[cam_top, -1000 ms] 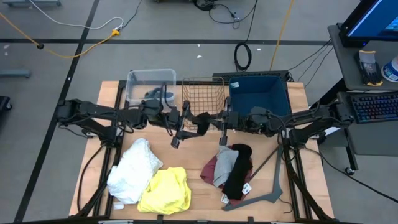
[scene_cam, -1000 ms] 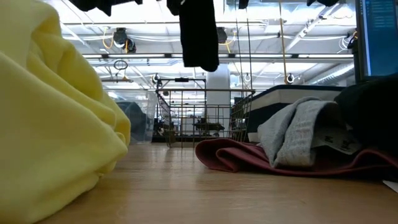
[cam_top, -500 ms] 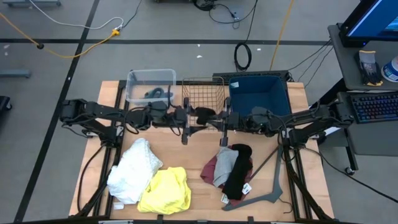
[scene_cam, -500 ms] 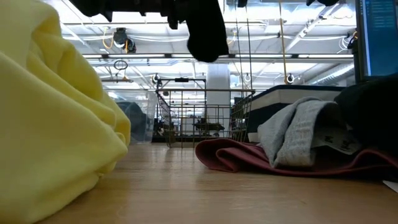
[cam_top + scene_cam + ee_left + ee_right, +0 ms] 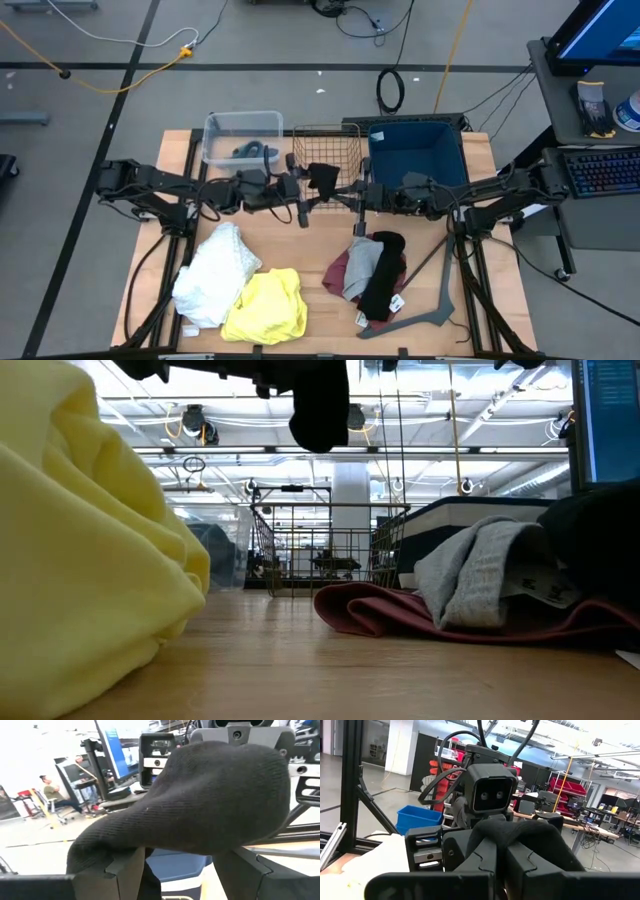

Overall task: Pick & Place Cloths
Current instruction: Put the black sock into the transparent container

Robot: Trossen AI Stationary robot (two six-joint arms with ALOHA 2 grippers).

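My left gripper (image 5: pixel 304 190) is over the table's middle, just before the wire basket (image 5: pixel 326 129), part open against a black cloth (image 5: pixel 322 178). In the low view the black cloth (image 5: pixel 320 405) hangs high above the table. My right gripper (image 5: pixel 352 196) hovers shut just to the right of it, facing the left gripper. A white cloth (image 5: pixel 215 272) and a yellow cloth (image 5: pixel 267 305) lie near the left front edge. A maroon cloth (image 5: pixel 336 275), a grey cloth (image 5: pixel 362 262) and another black cloth (image 5: pixel 382 275) lie piled right of the middle. My right gripper holds the black cloth, and my left gripper only touches it with its two fingers (image 5: pixel 125 870), which stand well apart. The fingers come level from the table's left. The cloth bulges over the fingertips (image 5: pixel 210 795) and hides the place of contact. It is lifted clear of the table.
A clear bin (image 5: pixel 242 120) with a dark cloth in it, the wire basket and a blue bin (image 5: pixel 415 150) stand along the far edge. A dark grey hanger (image 5: pixel 432 298) lies near the right front corner.
My left gripper has moved toward the far edge and the wire basket, turning as it went, and has pushed the black cloth along. The cloth now hangs shorter below the gripper than a second ago.
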